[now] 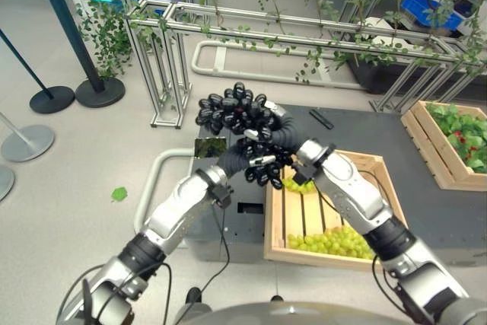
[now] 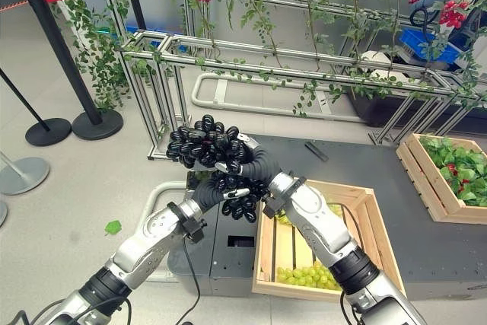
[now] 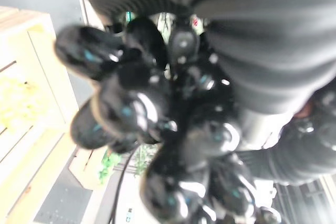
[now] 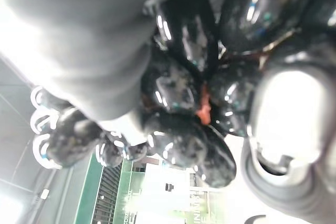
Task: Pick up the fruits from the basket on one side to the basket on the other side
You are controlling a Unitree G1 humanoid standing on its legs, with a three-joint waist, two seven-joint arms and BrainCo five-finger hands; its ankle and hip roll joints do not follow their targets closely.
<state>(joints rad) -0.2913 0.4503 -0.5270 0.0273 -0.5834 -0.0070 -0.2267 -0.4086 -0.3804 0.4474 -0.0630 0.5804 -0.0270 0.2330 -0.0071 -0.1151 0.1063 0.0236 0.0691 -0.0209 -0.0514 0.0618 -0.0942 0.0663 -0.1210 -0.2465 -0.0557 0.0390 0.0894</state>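
A big bunch of black grapes [image 1: 228, 109] hangs in the air above the dark cart, left of the wooden crate [image 1: 380, 182]. My right hand [image 1: 283, 136] reaches in from the right and grips the bunch near its top. In the right wrist view a silver finger [image 4: 283, 114] curls against the grapes [image 4: 178, 98]. My left hand [image 1: 232, 161] comes up from below left, one finger laid over the lower grapes [image 1: 266, 171]. In the left wrist view the black grapes [image 3: 157, 129] sit right against its dark cover. Green grapes [image 1: 335, 243] lie in the crate.
A second wooden crate [image 1: 426, 138] with green leaves and red fruit stands at the far right. A metal frame [image 1: 169, 58] hung with vines runs across the back. Stanchion bases [image 1: 99, 90] stand on the floor at the left. The dark cart [image 1: 228, 234] lies under the hands.
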